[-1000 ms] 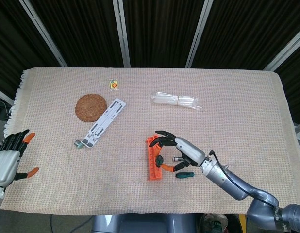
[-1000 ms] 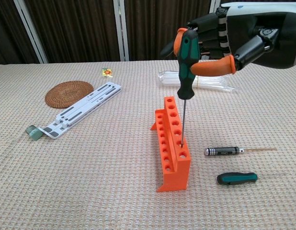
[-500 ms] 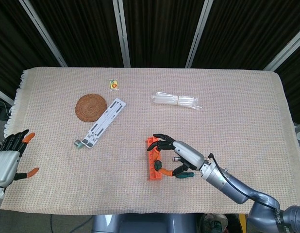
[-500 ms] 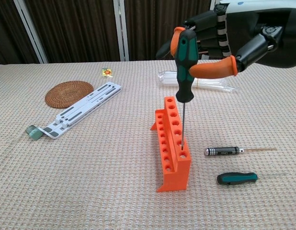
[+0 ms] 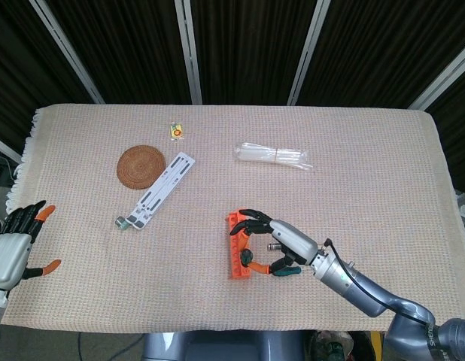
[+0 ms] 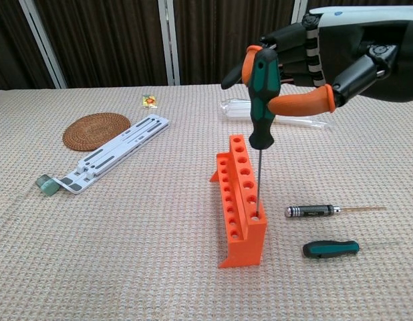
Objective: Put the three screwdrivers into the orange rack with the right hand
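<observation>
while the right hand (image 6: 313, 63) pinches the green-handled screwdriver (image 6: 261, 100) between thumb and fingertips (image 6: 254, 59), its shaft stands upright with the tip in the nearest hole of the orange rack (image 6: 240, 200).
two other screwdrivers lie on the cloth just right of the rack: black-handled one (image 6: 330, 211), short green-handled one (image 6: 331, 249). left hand (image 5: 13, 244) at the table's left edge, fingers apart, holding nothing.
</observation>
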Controlling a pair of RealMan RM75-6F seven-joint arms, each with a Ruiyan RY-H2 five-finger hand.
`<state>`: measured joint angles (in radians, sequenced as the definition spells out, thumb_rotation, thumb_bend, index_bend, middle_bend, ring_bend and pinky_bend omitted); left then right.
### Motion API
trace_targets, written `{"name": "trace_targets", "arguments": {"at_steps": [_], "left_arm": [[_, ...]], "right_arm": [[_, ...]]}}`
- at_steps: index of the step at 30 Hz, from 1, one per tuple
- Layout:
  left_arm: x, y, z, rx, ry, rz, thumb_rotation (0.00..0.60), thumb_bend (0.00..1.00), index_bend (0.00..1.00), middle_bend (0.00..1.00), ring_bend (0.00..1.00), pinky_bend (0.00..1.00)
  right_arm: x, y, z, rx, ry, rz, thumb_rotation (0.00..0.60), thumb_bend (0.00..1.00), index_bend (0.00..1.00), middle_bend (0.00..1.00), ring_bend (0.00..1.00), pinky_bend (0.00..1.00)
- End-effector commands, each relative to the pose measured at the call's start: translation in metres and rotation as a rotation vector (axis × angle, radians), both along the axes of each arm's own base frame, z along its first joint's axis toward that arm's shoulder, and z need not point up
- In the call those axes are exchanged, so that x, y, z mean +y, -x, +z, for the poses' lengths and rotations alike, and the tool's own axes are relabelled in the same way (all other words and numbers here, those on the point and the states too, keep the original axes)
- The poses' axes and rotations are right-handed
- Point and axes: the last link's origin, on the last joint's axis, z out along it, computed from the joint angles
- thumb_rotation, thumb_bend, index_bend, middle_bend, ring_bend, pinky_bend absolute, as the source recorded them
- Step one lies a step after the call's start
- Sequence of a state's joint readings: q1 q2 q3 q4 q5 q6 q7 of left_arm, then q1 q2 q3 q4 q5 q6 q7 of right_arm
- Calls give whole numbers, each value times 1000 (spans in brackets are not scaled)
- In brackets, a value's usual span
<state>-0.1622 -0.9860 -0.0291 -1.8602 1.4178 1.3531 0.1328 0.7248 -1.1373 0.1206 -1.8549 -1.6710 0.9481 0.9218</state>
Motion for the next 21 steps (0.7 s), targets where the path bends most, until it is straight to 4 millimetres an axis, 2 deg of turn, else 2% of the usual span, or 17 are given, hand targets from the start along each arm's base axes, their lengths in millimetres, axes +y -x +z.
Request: {"name": "trace_targets", "arguments": {"at_steps": [1, 13, 21], "left_arm": [[0, 0, 0, -1, 1, 0, 600, 152, 84, 0, 0, 0], [0, -1, -1, 1, 3, -4, 600, 151, 83, 0, 0, 0], [0, 0, 0, 0, 4, -3, 600, 152, 83, 0, 0, 0]], "right_arm": [[-1, 2, -2, 1, -5, -6, 600, 386, 678, 260, 0, 0], [1, 5, -9, 9, 5, -1, 600, 385, 678, 261, 0, 0], [6, 10, -21, 42, 38, 10, 600, 386, 678, 261, 0, 0]]}}
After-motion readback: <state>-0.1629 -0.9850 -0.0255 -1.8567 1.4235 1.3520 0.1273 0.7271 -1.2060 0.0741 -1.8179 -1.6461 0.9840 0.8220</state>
